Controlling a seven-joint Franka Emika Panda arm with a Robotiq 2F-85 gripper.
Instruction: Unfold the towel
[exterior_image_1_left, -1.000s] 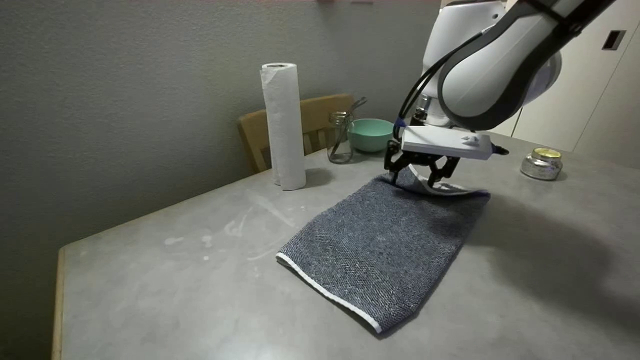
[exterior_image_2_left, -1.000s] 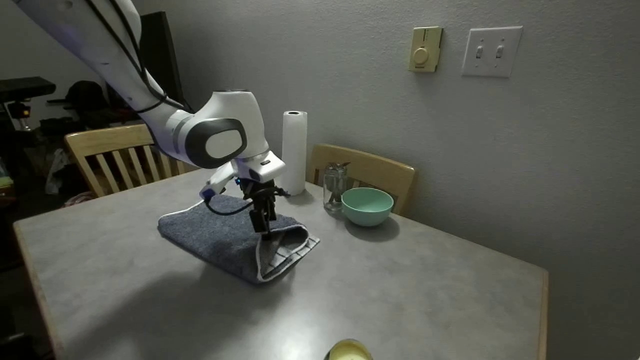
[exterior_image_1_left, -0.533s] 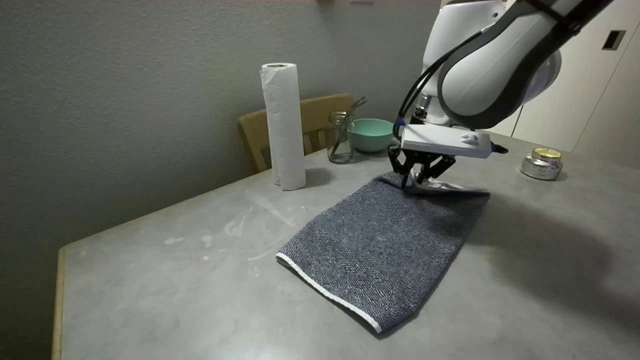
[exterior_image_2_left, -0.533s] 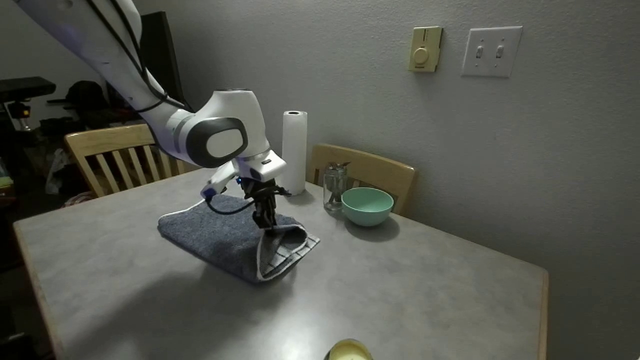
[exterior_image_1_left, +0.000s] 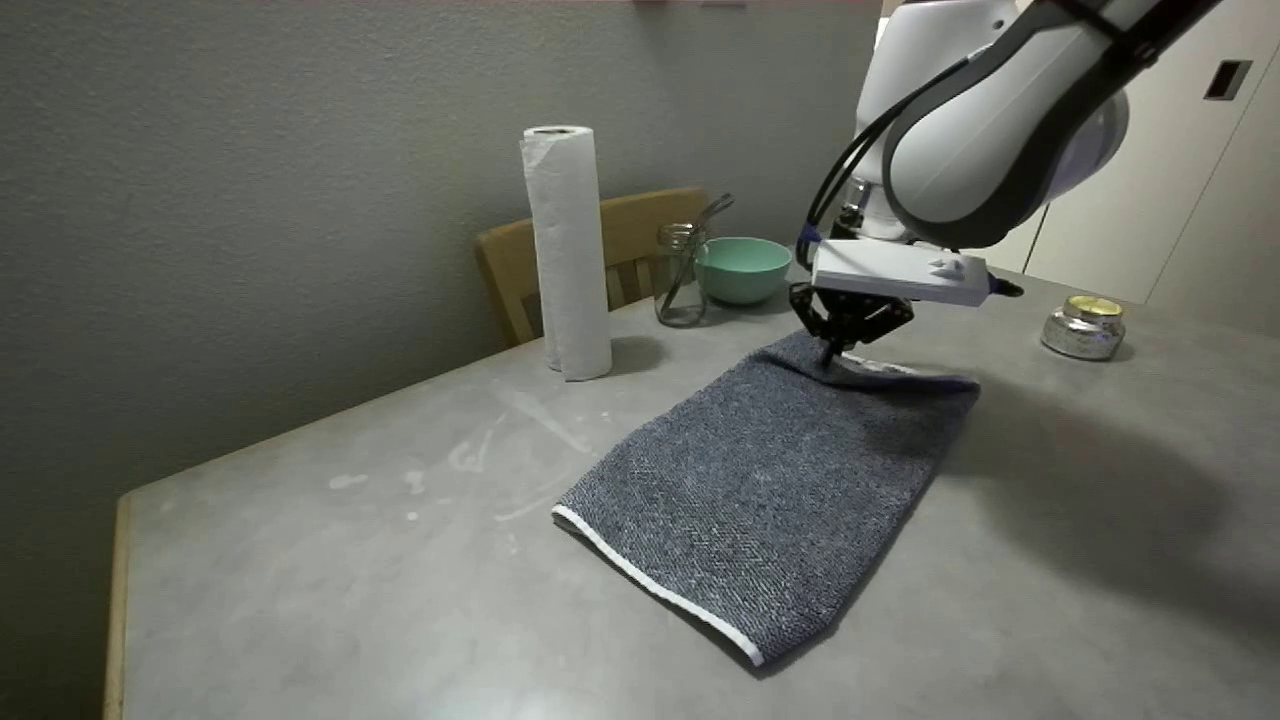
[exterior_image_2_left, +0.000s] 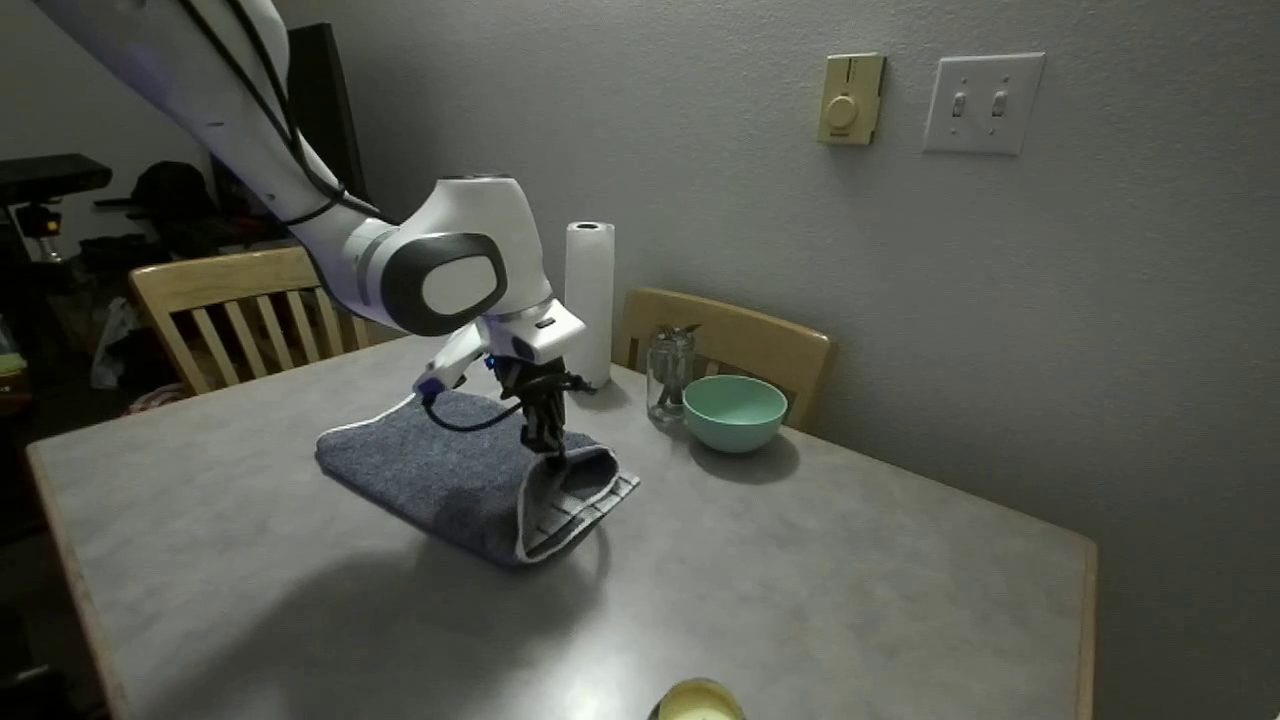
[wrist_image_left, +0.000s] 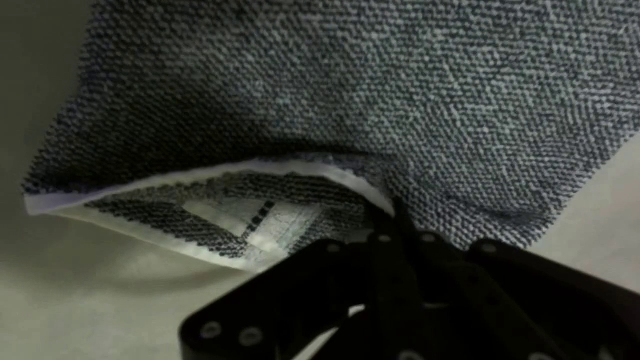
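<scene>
The dark grey towel (exterior_image_1_left: 760, 480) lies folded on the table, its layers parted at the end under my arm. In the wrist view, the white edge of the towel's (wrist_image_left: 350, 90) upper layer arches up and runs in between my fingertips. A lower layer with white stripes shows in the gap beneath. My gripper (wrist_image_left: 392, 207) is shut on that upper edge, the fingers pressed together with cloth pinched between them. In both exterior views the gripper (exterior_image_1_left: 830, 358) points down at the raised edge; the opening of the towel (exterior_image_2_left: 450, 480) faces the bowl side.
A white paper roll (exterior_image_1_left: 567, 250) stands upright beside the towel. Near it are a glass jar (exterior_image_2_left: 670, 375) with utensils and a green bowl (exterior_image_2_left: 735, 412). A silver candle jar (exterior_image_1_left: 1084, 328) sits on the table's other side. Wooden chairs (exterior_image_2_left: 740, 320) stand against the table.
The jaws have gone from open to shut, taking the upper layer's white edge between them. The gripper has shifted slightly toward the bowl side, and the edge has moved with it.
</scene>
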